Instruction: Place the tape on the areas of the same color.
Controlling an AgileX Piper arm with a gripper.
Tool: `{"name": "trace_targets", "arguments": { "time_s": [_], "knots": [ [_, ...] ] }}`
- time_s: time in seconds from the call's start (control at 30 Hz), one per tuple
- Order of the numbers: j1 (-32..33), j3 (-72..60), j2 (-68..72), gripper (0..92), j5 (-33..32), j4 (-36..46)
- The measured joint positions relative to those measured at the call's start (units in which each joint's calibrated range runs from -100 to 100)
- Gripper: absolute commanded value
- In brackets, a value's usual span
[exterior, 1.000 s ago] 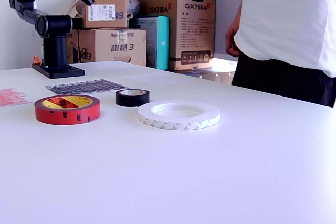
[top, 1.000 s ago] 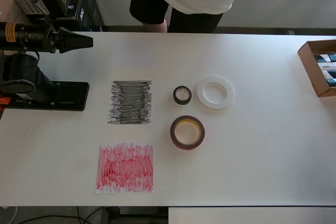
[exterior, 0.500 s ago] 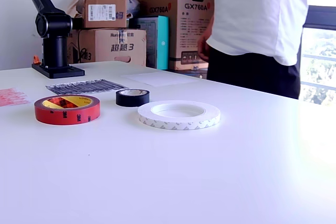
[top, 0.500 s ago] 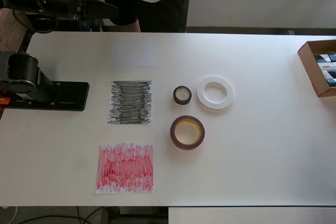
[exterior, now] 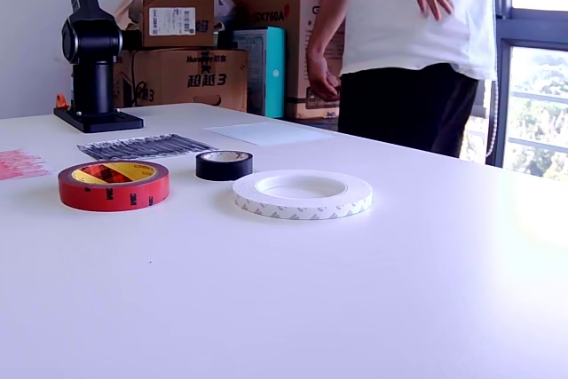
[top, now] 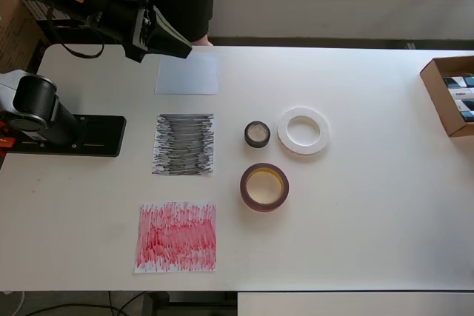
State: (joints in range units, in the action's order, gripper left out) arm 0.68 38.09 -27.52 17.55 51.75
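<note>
Sitting at table edge, cardboard box [top: 449, 94] holds small packs; hand [top: 181, 46] empty, jaw shut.

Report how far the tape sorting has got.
Done: nothing. The black roll, red roll and white roll all lie on bare table, off their patches.
In hand: nothing. The gripper is up over the far edge beside the white sheet, carrying no roll.
Left: black roll onto the black patch, red roll onto the red patch, white roll onto the white sheet.
</note>
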Motion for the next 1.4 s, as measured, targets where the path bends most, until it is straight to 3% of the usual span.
{"name": "trace_targets", "arguments": {
  "time_s": [0.3, 0.6, 1.13, 1.4],
  "knots": [
    [0.5, 6.8, 0.0, 0.7, -5.9, 7.6],
    [0.5, 10.2, 8.6, 0.1, -6.0, 7.5],
    [3.0, -7.5, 33.3, 0.6, -5.2, 5.7],
    [4.0, -11.4, 40.8, 0.6, -2.4, -2.0]
  ]
}}
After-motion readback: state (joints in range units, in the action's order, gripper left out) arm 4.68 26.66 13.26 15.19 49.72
